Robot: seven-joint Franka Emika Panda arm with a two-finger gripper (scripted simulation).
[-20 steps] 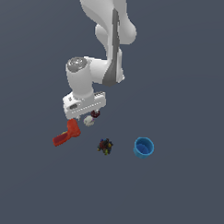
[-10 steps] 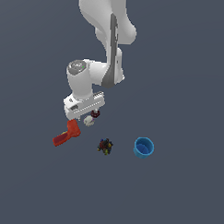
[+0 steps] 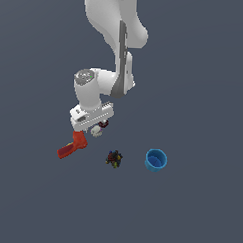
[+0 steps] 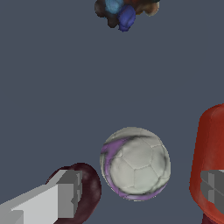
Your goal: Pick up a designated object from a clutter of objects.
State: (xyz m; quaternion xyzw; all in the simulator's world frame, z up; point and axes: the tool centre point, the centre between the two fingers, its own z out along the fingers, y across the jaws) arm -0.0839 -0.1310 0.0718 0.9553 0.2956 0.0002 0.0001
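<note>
One whitish ball (image 4: 135, 163) lies on the grey floor (image 4: 52, 87) right under the gripper (image 4: 140, 194). It is round, patterned like a football with a purple smear on one side, so it has no long axis and points no way in particular. In the wrist view the two fingers stand wide apart, one finger (image 4: 52, 199) over a dark red ball (image 4: 85, 188), the other at the edge of the red drill (image 4: 210, 166); the whitish ball sits in the gap between them, touching neither, so the gripper is open and holds nothing. The dark red ball lies just beside the whitish one.

In the exterior view the arm (image 3: 114, 48) reaches down from above, its wrist bent so the hand points at the floor. The multicoloured cluster (image 3: 114, 158) lies near, and the blue cup (image 3: 156, 160) stands further toward the exterior view's right.
</note>
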